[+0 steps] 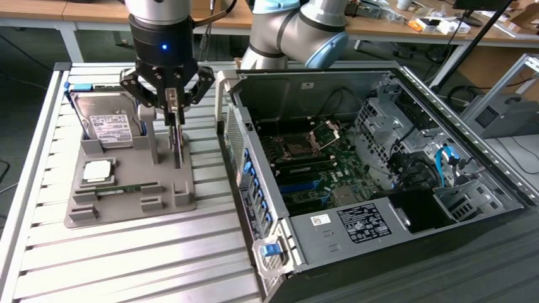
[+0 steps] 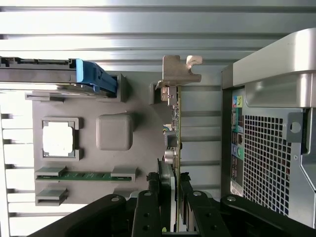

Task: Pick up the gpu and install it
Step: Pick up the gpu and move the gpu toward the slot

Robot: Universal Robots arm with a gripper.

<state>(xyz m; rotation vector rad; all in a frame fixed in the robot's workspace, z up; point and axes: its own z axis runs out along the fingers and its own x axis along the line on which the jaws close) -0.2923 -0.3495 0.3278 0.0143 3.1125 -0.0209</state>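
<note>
The gpu [image 1: 178, 142] hangs on edge above the grey fixture tray [image 1: 173, 201], to the exterior view's left of the open computer case [image 1: 362, 158]. In the wrist view the gpu [image 2: 177, 123] appears edge-on as a thin green board, with its black cooler on one face and its silver end bracket [image 2: 180, 69] at the far end. My gripper [image 1: 173, 108] comes down from above onto the card's top edge. Its black fingers [image 2: 149, 202] press against both faces, so my gripper [image 2: 169, 181] is shut on the gpu. The card's bottom edge is clear of the tray.
The tray holds a silver hard drive [image 1: 107, 123] with a blue clip [image 2: 94, 78], a CPU [image 1: 97, 170] and a narrow green memory stick [image 1: 126, 188]. The case's motherboard [image 1: 316, 167] lies exposed. Its metal side wall [image 2: 269, 158] stands close beside the card. The slatted aluminium table [image 1: 126, 265] spreads around.
</note>
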